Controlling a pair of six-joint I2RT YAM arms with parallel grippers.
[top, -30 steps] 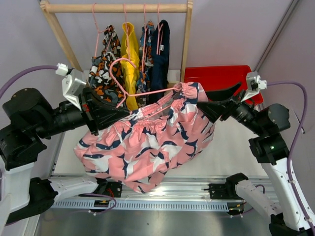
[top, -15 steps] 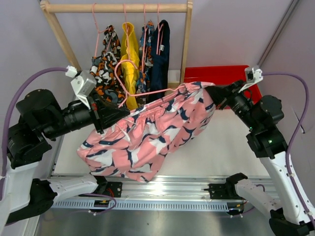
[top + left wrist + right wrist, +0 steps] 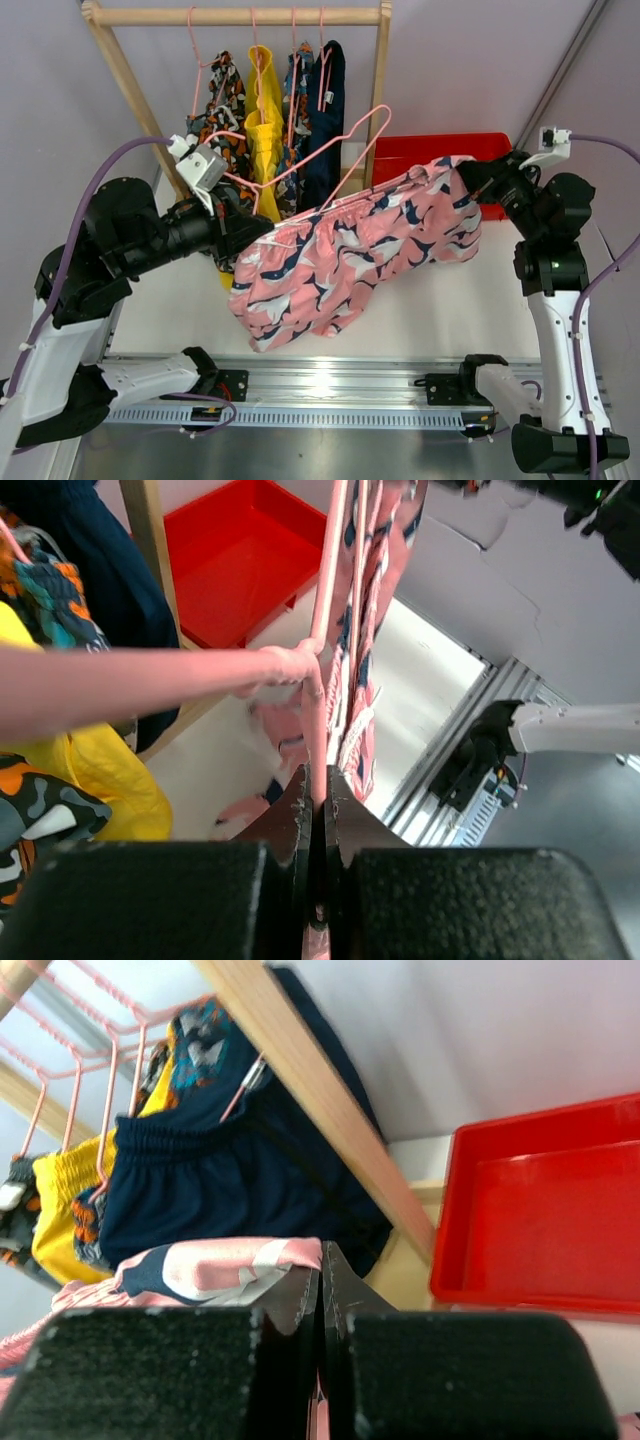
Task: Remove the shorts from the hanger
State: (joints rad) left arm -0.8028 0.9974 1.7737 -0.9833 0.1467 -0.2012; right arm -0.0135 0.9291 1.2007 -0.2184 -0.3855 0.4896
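Fingers on the left arm [image 3: 250,222] are pressed together on the wire of a pink hanger [image 3: 150,685]. The right fingers [image 3: 468,178] are pinched shut on the far corner of the pink shorts [image 3: 350,255].

Behind them stands the wooden rack [image 3: 240,15], hung with four other pairs: camouflage [image 3: 215,110], yellow [image 3: 265,100], a blue-orange print [image 3: 298,75] and navy [image 3: 328,100]. The pink pair, marked in navy and white, hangs stretched in the air between the two arms, above the tabletop [image 3: 450,300]. A red tray [image 3: 440,150] sits just behind the right arm. The hanger tilts up, its hook clear of the rack.

The step in hand appears to be the hanging itself, with one arm anchoring the hanger and the other drawing the garment onto it. The next move likely calls for the left arm to lift the hanger, with the shorts still on it, and hook it on the rack, and for the right to let go.

Only the overhead view shows the full span of cloth and both arms. The left wrist view alone shows the closed grip on the wire, with cloth bunched beside it; whether a clip holds that end cannot be told. The right wrist view confirms fabric, not wire, between its fingers.
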